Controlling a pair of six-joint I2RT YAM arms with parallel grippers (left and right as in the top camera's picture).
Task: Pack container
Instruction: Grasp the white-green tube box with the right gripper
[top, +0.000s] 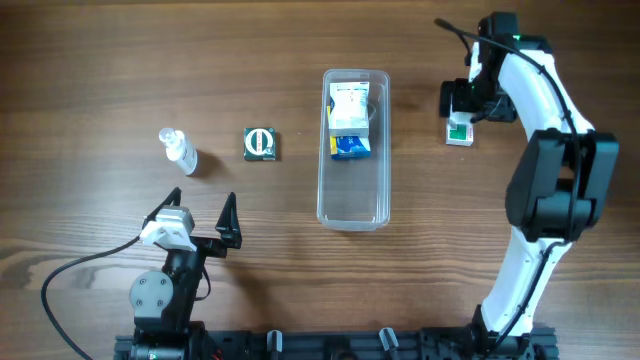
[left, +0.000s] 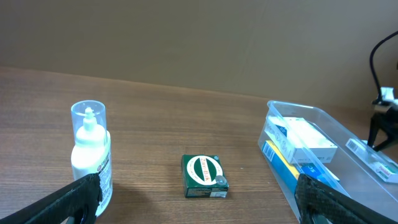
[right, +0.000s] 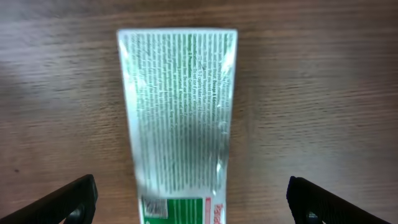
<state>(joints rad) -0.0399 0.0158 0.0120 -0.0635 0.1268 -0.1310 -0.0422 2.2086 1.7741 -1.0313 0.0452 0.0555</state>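
Observation:
The clear plastic container (top: 354, 200) lies lengthwise at the table's middle, with a white box (top: 348, 106) and a blue-yellow box (top: 351, 146) in its far end. It also shows in the left wrist view (left: 348, 186). A green-and-white box (top: 459, 132) lies right of it, and my right gripper (top: 462, 103) hovers open right above it. In the right wrist view this box (right: 179, 118) fills the middle between the open fingers (right: 196, 202). A dark green box (top: 261, 143) and a small white bottle (top: 179, 150) lie left of the container. My left gripper (top: 196, 215) is open and empty near the front left.
In the left wrist view the dark green box (left: 204, 176) lies ahead between the fingers (left: 199, 199), and the bottle (left: 91, 149) stands beside the left finger. A black cable (top: 70, 275) loops at the front left.

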